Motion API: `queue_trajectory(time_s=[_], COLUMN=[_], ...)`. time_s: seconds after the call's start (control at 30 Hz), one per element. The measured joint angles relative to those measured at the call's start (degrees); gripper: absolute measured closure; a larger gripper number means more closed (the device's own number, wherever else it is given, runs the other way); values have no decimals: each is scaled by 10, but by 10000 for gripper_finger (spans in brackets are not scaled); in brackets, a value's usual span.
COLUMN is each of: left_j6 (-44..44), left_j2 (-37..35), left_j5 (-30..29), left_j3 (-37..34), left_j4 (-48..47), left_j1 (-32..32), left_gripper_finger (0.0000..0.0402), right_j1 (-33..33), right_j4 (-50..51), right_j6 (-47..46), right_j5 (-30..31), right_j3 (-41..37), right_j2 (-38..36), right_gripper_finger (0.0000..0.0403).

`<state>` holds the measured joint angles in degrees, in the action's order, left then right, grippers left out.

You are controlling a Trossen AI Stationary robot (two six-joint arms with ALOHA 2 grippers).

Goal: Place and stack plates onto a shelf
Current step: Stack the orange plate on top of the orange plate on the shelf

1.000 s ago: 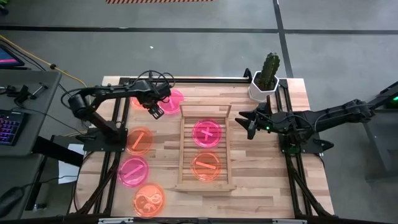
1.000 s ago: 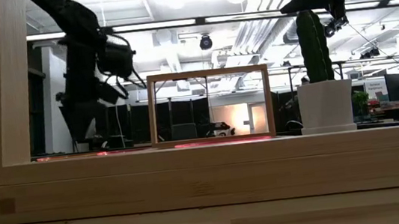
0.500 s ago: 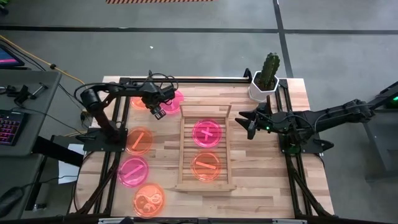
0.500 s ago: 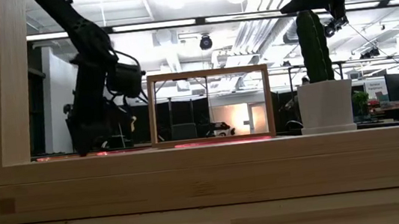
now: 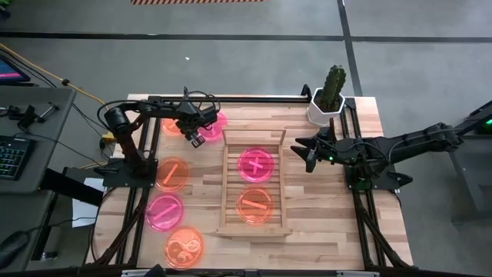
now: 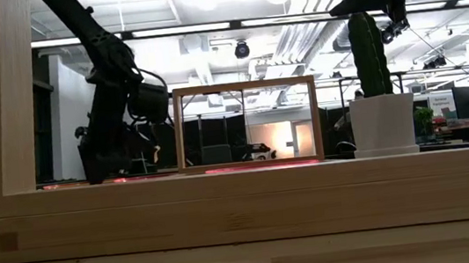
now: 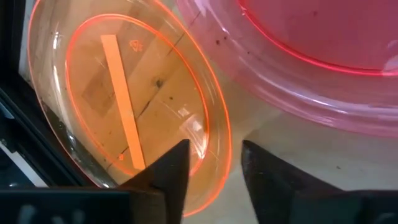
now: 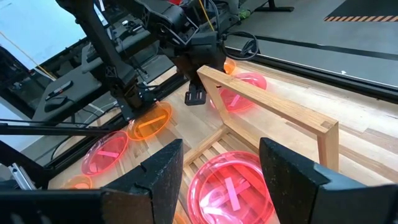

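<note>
Orange plate (image 7: 130, 106) with a straight bar mark: flat on the table, its rim between the left gripper (image 7: 214, 165) fingers, parted, not yet pinching. Pink plate (image 7: 298, 56) just beyond.

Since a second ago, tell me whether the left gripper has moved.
Yes. In the high view the left gripper has shifted slightly to the right, and in the low view it sits lower beside the shelf rail.

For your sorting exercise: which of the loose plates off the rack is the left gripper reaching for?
The orange plate with a straight bar mark, at the table's far left corner beside a pink plate; the left gripper straddles its rim.
</note>
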<state>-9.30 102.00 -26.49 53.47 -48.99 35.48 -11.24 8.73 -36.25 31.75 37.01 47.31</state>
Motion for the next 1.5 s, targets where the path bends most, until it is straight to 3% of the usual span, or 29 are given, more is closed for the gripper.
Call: queue_trajectory(time_s=[0.2, 0.5, 0.77, 1.0, 1.23, 1.4, 1.5], left_j6=[5, 10, -5, -41, -56, -53, 6], left_j2=[4, -40, -203, -320, -331, -287, -245], left_j5=[-20, -5, -6, -7, -12, -20, -33], left_j3=[-3, -3, 1, 80, 254, 392, 462], left_j4=[18, -17, -67, -127, -176, -169, -153], left_j1=[3, 2, 2, -15, -133, -277, -379], left_gripper_finger=[390, 399, 401, 401, 401, 401, 401], right_j1=[0, 0, 0, 0, 0, 0, 0], right_j4=[0, 0, 0, 0, 0, 0, 1], right_j6=[0, 0, 1, 1, 2, 2, 2], right_j5=[0, 0, 0, 0, 0, 0, 0], right_j3=[0, 0, 0, 0, 0, 0, 0], right_j2=[0, 0, 0, 0, 0, 0, 0], right_gripper_finger=[208, 208, 208, 208, 208, 208, 208])
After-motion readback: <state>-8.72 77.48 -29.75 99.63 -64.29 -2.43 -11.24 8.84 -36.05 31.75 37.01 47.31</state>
